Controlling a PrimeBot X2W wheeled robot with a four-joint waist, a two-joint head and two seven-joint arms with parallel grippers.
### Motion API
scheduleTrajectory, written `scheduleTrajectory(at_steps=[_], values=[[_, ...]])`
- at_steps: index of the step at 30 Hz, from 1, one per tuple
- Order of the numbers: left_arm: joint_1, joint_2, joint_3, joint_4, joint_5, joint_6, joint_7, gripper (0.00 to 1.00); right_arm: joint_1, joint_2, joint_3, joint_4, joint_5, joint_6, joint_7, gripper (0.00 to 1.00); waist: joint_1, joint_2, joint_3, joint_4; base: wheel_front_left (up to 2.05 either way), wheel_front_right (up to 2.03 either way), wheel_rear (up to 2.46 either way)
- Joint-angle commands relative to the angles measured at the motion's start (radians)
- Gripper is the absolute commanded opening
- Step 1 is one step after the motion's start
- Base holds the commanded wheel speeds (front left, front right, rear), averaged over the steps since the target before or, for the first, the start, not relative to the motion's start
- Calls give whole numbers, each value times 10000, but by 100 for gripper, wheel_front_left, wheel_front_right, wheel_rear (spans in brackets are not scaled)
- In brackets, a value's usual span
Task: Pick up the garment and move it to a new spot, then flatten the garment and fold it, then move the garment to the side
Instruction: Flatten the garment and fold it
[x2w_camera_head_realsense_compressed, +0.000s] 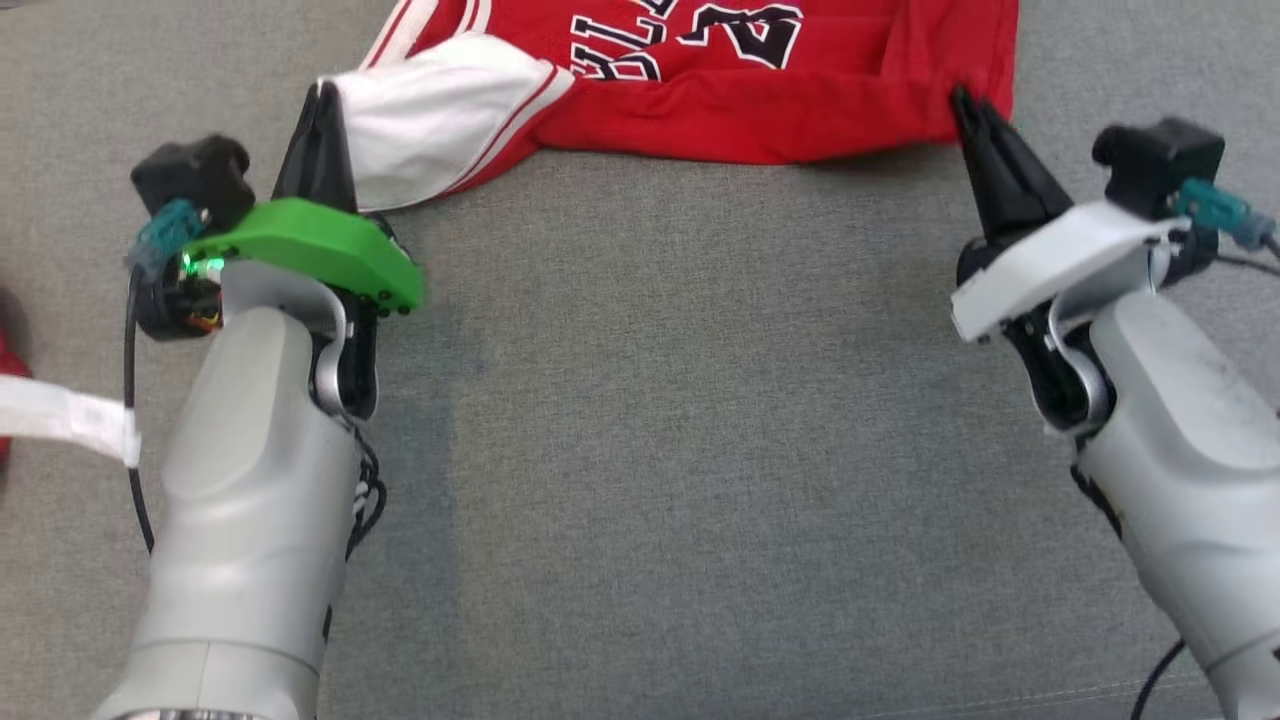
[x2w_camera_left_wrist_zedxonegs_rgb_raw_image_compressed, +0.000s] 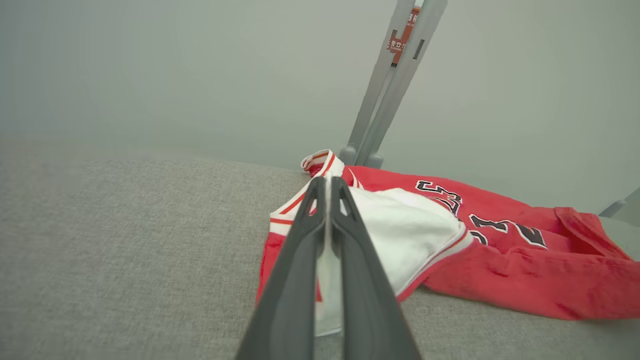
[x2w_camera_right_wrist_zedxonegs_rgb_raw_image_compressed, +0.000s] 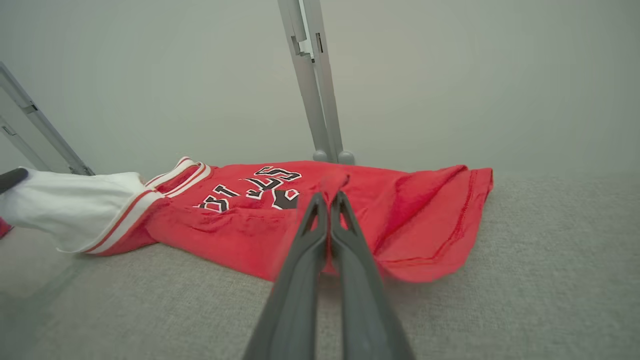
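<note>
While left gripper and right gripper sit closed, pinching garment near edge, uneven pull may slip the thin hold.

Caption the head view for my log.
Left tool and right tool pinch the red jersey's near edge on grey surface.

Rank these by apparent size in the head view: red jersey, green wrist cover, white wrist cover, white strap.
1. Red jersey: largest, though cropped at the top.
2. Green wrist cover and white wrist cover: look alike, unranked.
3. White strap: smallest.
</note>
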Motion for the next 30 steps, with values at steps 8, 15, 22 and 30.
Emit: scheduleTrajectory(at_steps=[8,15,22,30], values=[[4255,15,767,-3469,708,-197,-1,0,4415,267,-1502,-2434,-673,2,-37,0,-1,-1,-1382,98,0,0,0],[7565,23,850,-6000,999,244,37,0,7185,516,-2545,-3747,-1266,1,-38,0,-1,-1,-2161,155,0,0,0],[9646,82,752,-8510,989,866,1192,0,9096,740,-3289,-4644,-1565,1,-29,0,-1,-1,-2441,363,0,0,0],[9807,408,687,-9744,1082,956,1875,0,9638,1154,-3730,-5154,-1715,1,384,0,-1,-1,-2328,224,0,0,0]])
